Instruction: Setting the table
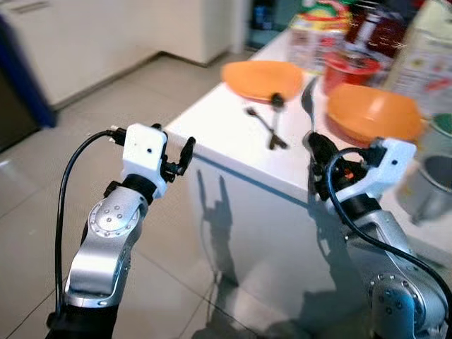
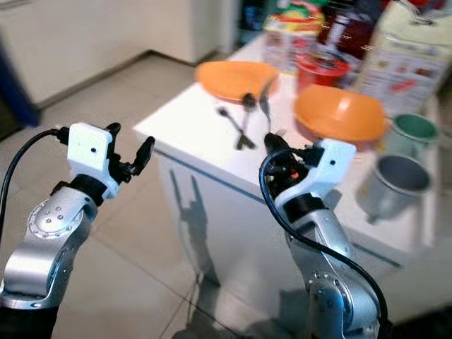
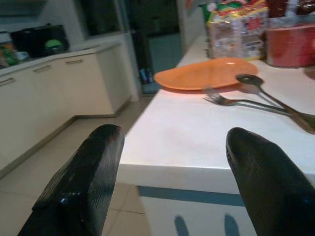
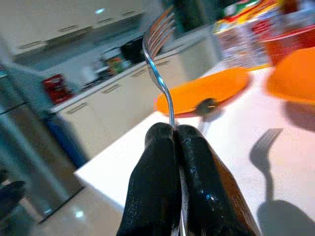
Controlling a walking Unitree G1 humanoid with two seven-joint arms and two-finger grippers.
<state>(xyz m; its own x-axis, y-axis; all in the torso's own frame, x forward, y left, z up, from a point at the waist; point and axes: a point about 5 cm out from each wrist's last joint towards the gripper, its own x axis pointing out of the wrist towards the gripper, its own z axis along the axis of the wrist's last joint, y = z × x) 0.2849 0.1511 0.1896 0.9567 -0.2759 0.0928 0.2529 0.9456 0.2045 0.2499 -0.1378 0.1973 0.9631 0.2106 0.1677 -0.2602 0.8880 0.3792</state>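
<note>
1. The white table (image 1: 233,152) stands ahead of both grippers, its near corner just ahead of the left one and its side panel falling to the tiled floor (image 1: 106,127).
2. The pale kitchen cabinets (image 3: 59,88) run along the wall beyond the left gripper.
3. A carton (image 2: 413,49) and a bright food packet (image 1: 318,32) stand at the far side of the table, beyond the right gripper, with a red container (image 1: 349,67) in front of them.
4. Two orange plates rest on the table: the far plate (image 1: 263,76) ahead of the right gripper and toward the left one, the near plate (image 2: 339,113) just beyond the right gripper.
5. A metal cup (image 2: 392,183) sits off to the right gripper's outer side, a green cup (image 2: 413,131) behind it.
6. The left gripper (image 1: 180,159) hovers off the table's near corner, its two black fingers (image 3: 83,187) spread wide with nothing between them.
7. The right gripper (image 4: 174,142) hangs over the table's near edge with its fingers pressed together on the handle of a fork (image 4: 160,54), tines pointing up.
8. A second fork (image 3: 231,102) and a spoon (image 3: 261,88) lie crossed on the table between the grippers and the far plate, the spoon's bowl touching that plate's rim.
</note>
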